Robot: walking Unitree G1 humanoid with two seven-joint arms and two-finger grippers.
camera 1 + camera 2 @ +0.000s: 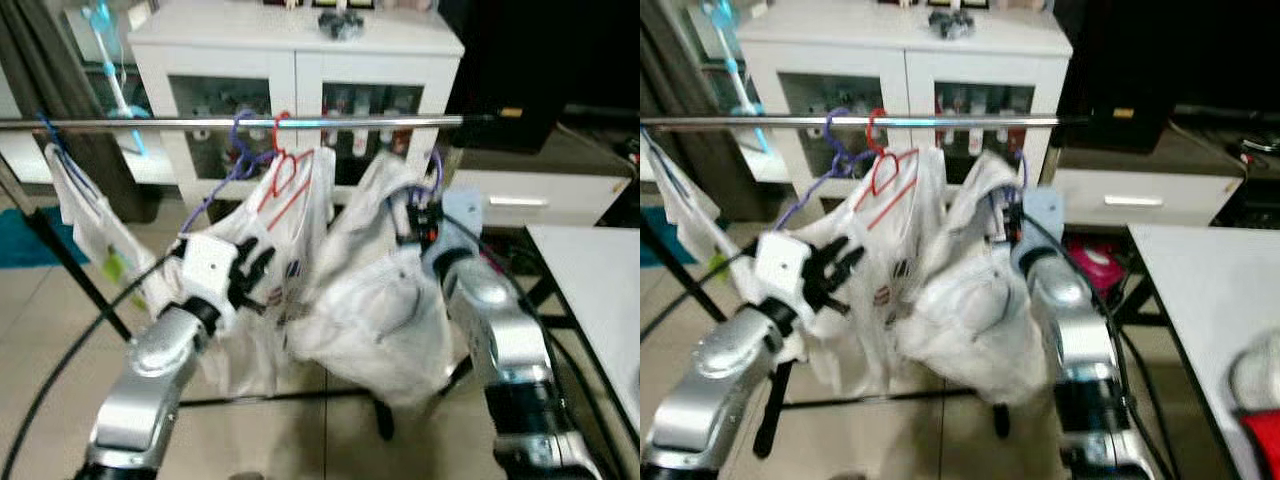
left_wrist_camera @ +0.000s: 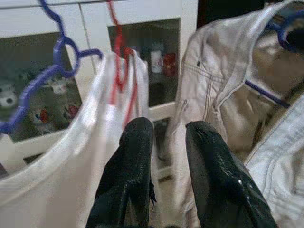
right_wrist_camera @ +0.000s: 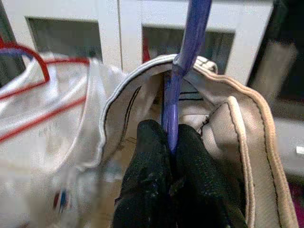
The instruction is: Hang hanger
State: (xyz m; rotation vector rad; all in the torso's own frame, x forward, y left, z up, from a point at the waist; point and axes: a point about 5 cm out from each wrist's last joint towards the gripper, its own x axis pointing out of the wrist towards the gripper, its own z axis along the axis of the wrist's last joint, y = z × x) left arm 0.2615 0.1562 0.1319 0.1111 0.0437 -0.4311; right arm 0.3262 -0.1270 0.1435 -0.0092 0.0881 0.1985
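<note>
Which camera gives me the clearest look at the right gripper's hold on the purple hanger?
The right wrist view: the right gripper is shut on the purple hanger, its stem rising between the fingers out of the beige garment's collar. Both eye views show the hook just below the rail, blurred, with the grip itself too small to judge.

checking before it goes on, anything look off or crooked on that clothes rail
One thing: the purple hanger carrying the beige jacket is not on the rail. The right gripper is shut on its neck, holding it below the bar, so the jacket sags lower than the white shirt on the red hanger.
</note>
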